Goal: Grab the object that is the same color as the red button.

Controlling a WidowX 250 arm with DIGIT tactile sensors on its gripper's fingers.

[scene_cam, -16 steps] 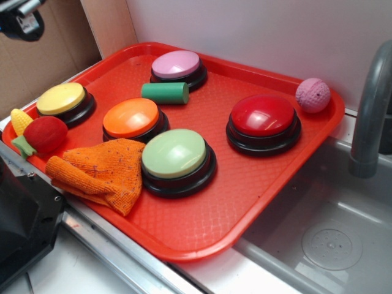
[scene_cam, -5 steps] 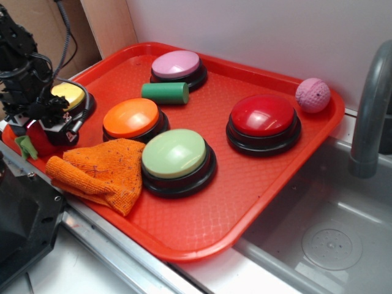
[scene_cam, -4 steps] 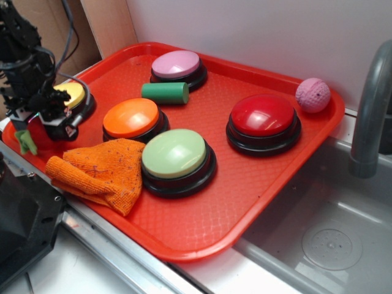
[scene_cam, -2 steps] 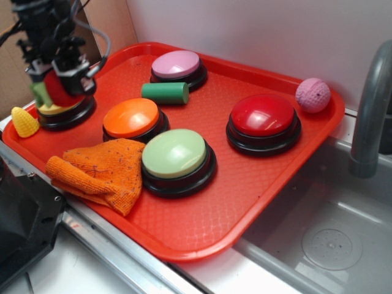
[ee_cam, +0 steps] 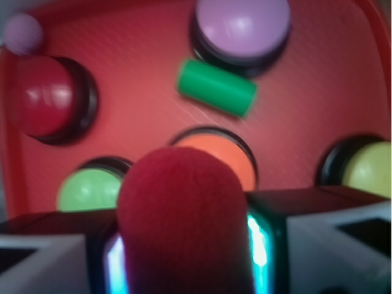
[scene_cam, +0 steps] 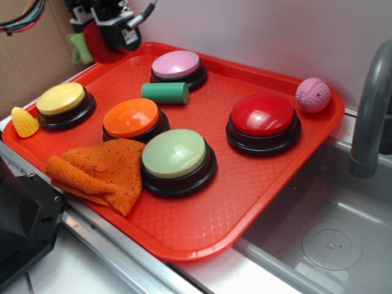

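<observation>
Red toy fruit held up high

I see my gripper point(scene_cam: 103, 38) squeezed tight on the fuzzy red toy fruit point(ee_cam: 184, 220), up over the tray's point(scene_cam: 245, 184) back left corner, far from the red button point(scene_cam: 263, 115).

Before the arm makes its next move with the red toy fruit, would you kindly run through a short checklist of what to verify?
1. Right thing picked: the red toy fruit matches the red button in color. Ok.
2. Grip: the gripper is shut on the fruit, fingers on both sides in the wrist view. Ok.
3. Lifted clear: the fruit hangs above the red tray at its far left corner, touching nothing. Ok.
4. Grip firmness: cannot tell.
5. Nothing dragged along: the yellow corn toy lies at the tray's left edge, the orange cloth by the green button. Ok.
</observation>
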